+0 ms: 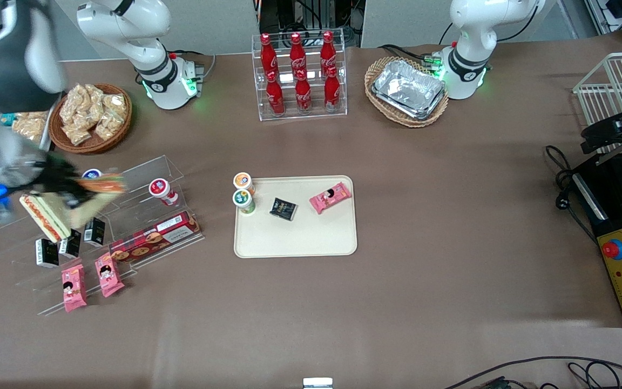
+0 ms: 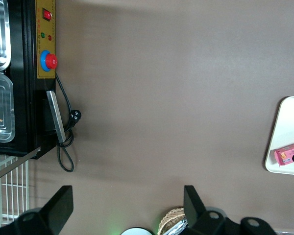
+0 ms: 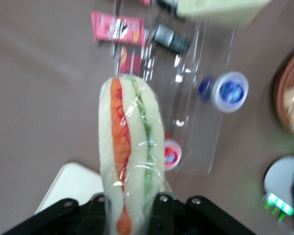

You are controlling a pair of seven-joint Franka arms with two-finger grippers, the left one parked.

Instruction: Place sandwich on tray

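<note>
The gripper hangs above the clear rack at the working arm's end of the surface, jaws clamped on one end of a wrapped sandwich, which sticks out unsupported. The slick film could slide in that end-on hold, dropping it onto the rack. The tray is well apart at the gripper's 3 o'clock in the front view, and already carries two cups, a black packet and a pink packet; a careless placement could knock the cups over.
</note>
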